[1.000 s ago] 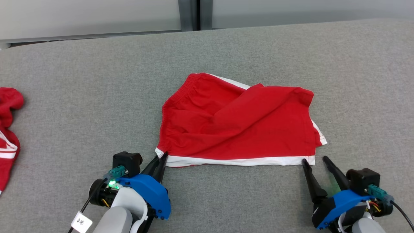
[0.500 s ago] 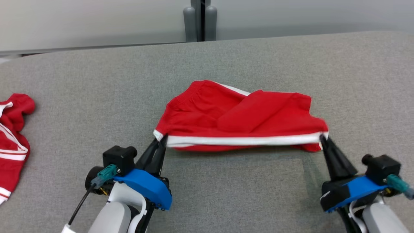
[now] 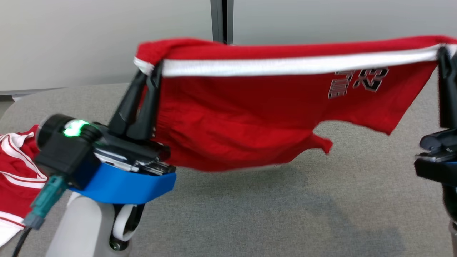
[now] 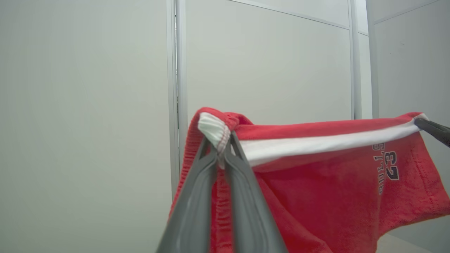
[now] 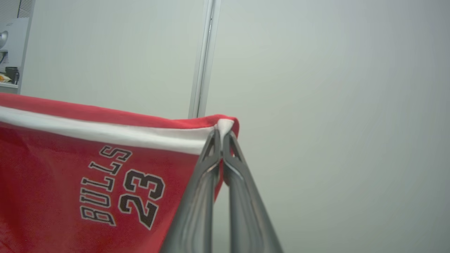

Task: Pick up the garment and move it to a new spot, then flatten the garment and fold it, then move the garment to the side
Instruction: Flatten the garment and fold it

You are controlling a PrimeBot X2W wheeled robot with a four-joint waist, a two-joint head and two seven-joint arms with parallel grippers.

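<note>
1. Long dark fingers (image 4: 195, 203) of the left gripper (image 4: 223, 142) were clenched on the ribbed corner of the red fabric shorts (image 3: 232, 117).
2. The right gripper (image 5: 221, 135) was pinched shut on the opposite corner, at the white side band's end.
3. Between the grips the band ran taut and nearly level. The shorts hung below it, clear of the grey fabric-covered table (image 3: 285, 214), a dark "BULLS 23" print near the right grip.
4. The hanging cloth hid the table's far part.
5. A crumpled red-and-white striped garment (image 3: 14, 167) lay on the table at the robot's left, partly behind the left gripper's body.
6. Pale wall panels (image 3: 89, 35) with a dark vertical post (image 3: 221, 18) stood behind.
</note>
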